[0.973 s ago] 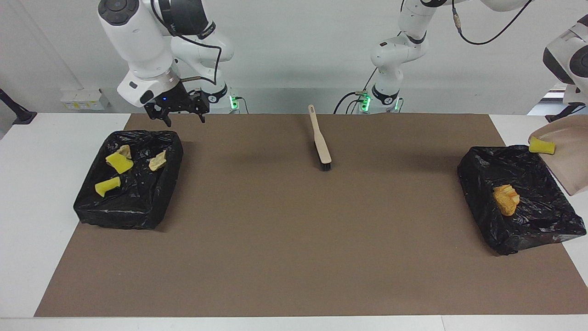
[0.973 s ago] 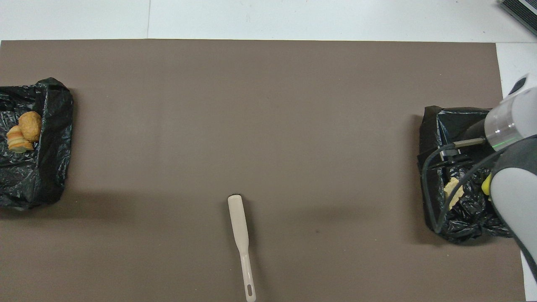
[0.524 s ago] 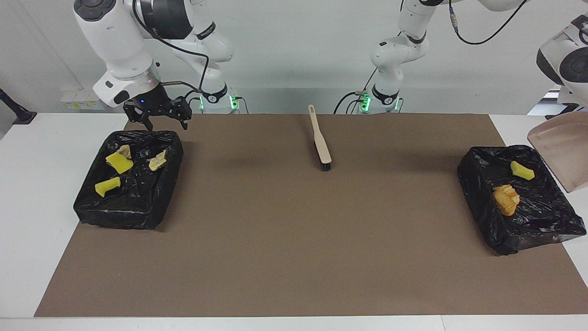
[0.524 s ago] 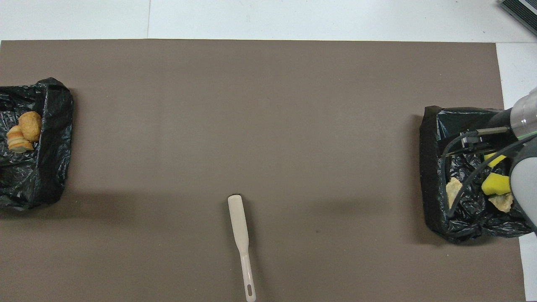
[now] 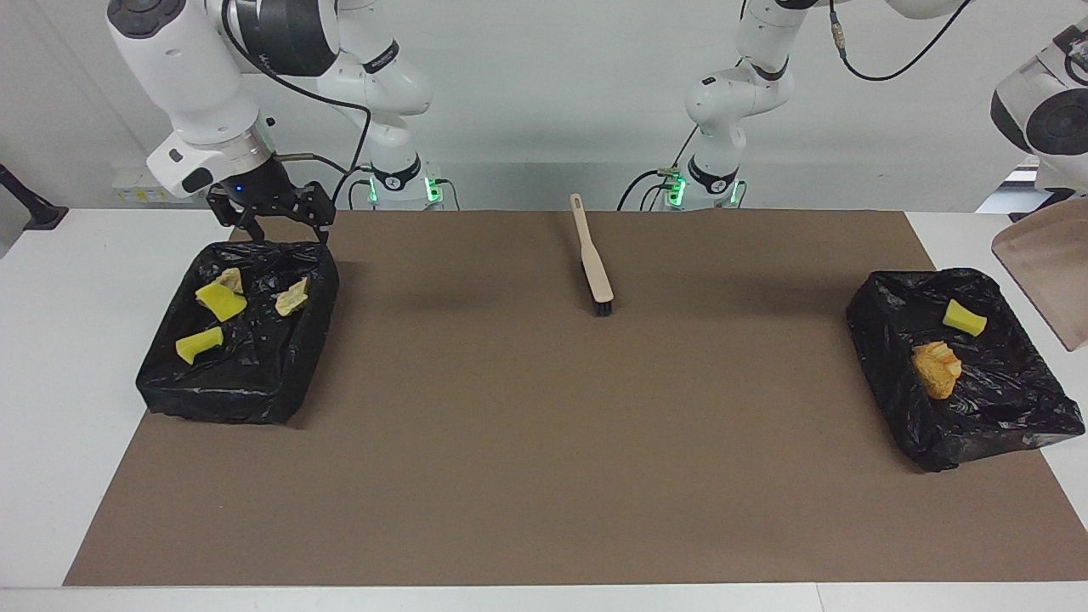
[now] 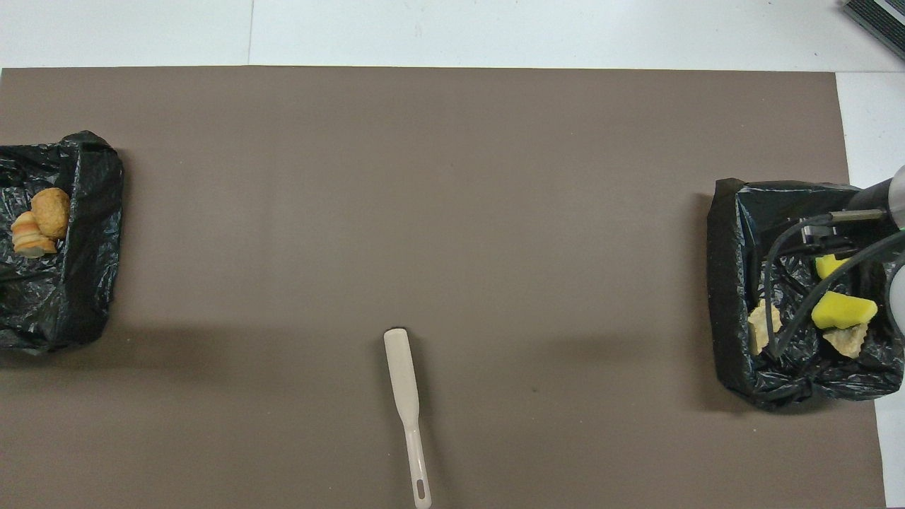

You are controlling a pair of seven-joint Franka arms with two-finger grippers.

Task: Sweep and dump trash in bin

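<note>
I see all trash (image 5: 220,300) binned; my right end effector (image 5: 272,220) hangs open over that bin's (image 5: 242,399) robot-side rim. My left end effector is out of view, closed, presumably on the dustpan (image 5: 1050,268) beside the other bin (image 5: 960,433).

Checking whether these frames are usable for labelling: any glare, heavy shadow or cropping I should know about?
Facing view: even lighting, only soft shadows on the brown mat beside the brush; the dustpan is cut off by the frame edge. Overhead view: glossy highlights on the black bin liner, an arm and its cable hide part of that bin's trash, and the other bin is cropped.
</note>
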